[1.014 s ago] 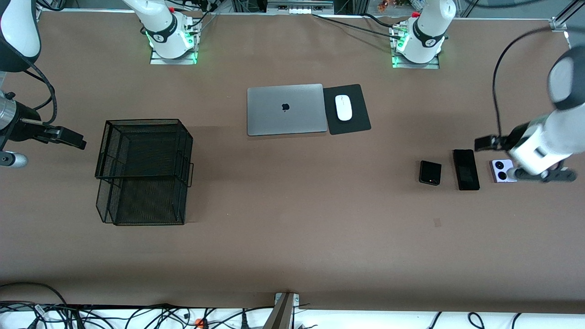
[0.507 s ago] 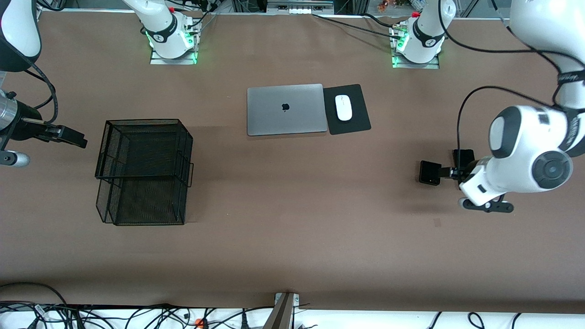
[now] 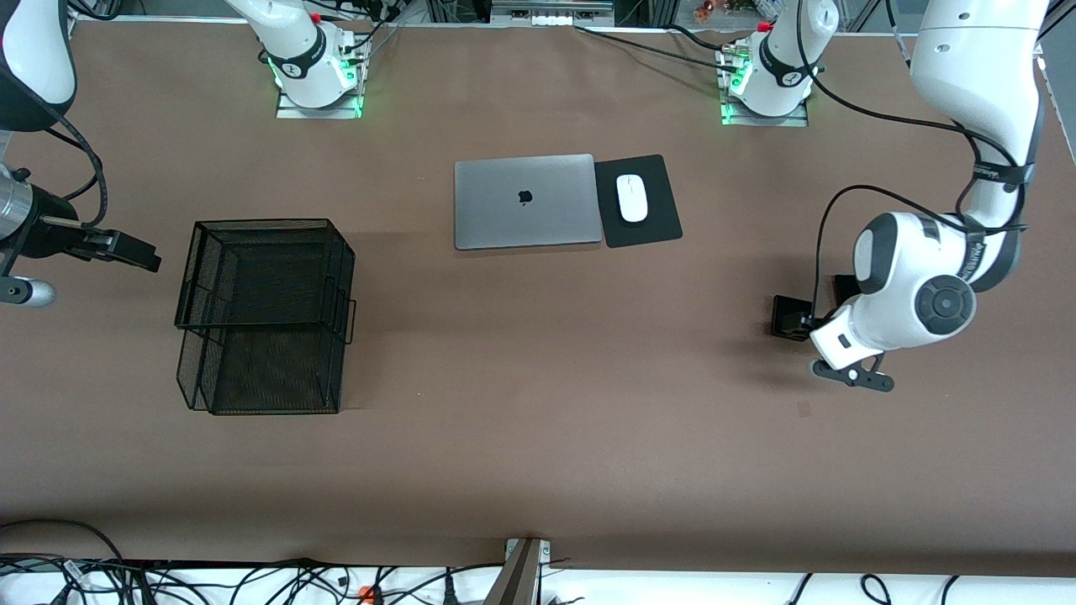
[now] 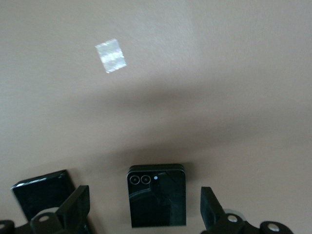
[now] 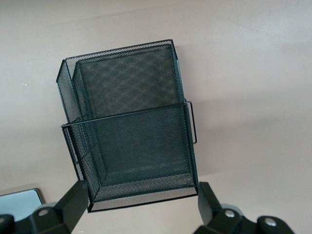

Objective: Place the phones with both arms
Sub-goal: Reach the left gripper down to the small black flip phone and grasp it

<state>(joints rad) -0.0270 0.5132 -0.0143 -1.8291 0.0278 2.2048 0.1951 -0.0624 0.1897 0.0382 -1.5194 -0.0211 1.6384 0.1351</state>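
Note:
The small black flip phone (image 3: 788, 316) lies on the table at the left arm's end. In the left wrist view the flip phone (image 4: 157, 196) sits between the wide-open fingers of my left gripper (image 4: 144, 210), which hovers low over it, empty. In the front view my left gripper (image 3: 807, 320) is mostly covered by its own wrist. The long black slab phone (image 3: 843, 286) lies beside the flip phone, largely covered by the arm, and one end of it shows in the left wrist view (image 4: 41, 191). The lilac-white flip phone is hidden. My right gripper (image 3: 133, 252) waits open and empty beside the black wire basket (image 3: 265, 315).
A grey laptop (image 3: 527, 201) and a white mouse (image 3: 632, 197) on a black pad (image 3: 660, 220) lie mid-table near the bases. The right wrist view shows the basket (image 5: 129, 126) past the open right gripper (image 5: 141, 207). A small tape patch (image 4: 112, 55) marks the table.
My left arm has swung from over the lilac phone across the slab phone and now hangs over the black flip phone. The right arm has not moved.

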